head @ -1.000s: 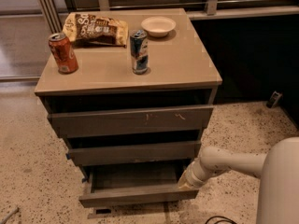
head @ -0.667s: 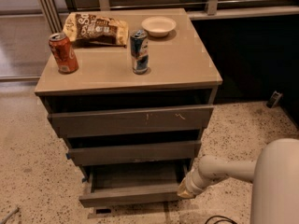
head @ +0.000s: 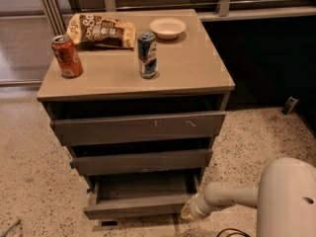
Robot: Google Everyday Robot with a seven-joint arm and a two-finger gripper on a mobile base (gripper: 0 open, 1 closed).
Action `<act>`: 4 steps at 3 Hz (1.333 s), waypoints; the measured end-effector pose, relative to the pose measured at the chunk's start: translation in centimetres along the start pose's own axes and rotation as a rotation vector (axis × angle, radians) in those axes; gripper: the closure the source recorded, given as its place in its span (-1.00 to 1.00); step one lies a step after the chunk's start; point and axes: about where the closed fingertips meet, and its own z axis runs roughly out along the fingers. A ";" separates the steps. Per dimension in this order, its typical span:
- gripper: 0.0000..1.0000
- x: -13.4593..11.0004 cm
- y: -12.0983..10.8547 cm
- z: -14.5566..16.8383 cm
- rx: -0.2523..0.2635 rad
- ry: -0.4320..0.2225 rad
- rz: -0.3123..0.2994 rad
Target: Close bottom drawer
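Nearest us, at about 5 o'clock in the view, our pale arm (head: 232, 194) reaches in from the right, low over the speckled floor (head: 29, 181). The gripper (head: 188, 212) at its end sits against or just beside the right end of the bottom drawer (head: 133, 206), at the 3 o'clock end of its slim front. The tool is clenched, but we cannot tell whether it truly touches the wood.

The bottom drawer is the lowest of the three. It stands pulled well out, with its shallow box empty and open to view. We judge the task barely begun: the approach looks done, and the whole push toward 12 o'clock is left.

Above it, the middle drawer (head: 140, 161) and the scratched top drawer (head: 138, 127) also sit slightly forward of the frame.

Farther back, on the cabinet top (head: 197, 68), a red can (head: 67, 56) stands at 9 o'clock and a blue can (head: 147, 54) near the centre. A snack bag (head: 101, 31) and a small bowl (head: 168, 27) lie toward 12 o'clock.
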 end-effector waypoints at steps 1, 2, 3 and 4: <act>1.00 0.0 0.0 0.0 0.000 0.000 0.000; 1.00 0.2 -0.3 0.4 0.047 -0.002 -0.028; 1.00 0.0 -0.8 1.3 0.140 -0.003 -0.104; 1.00 -0.4 -1.9 2.0 0.225 -0.016 -0.154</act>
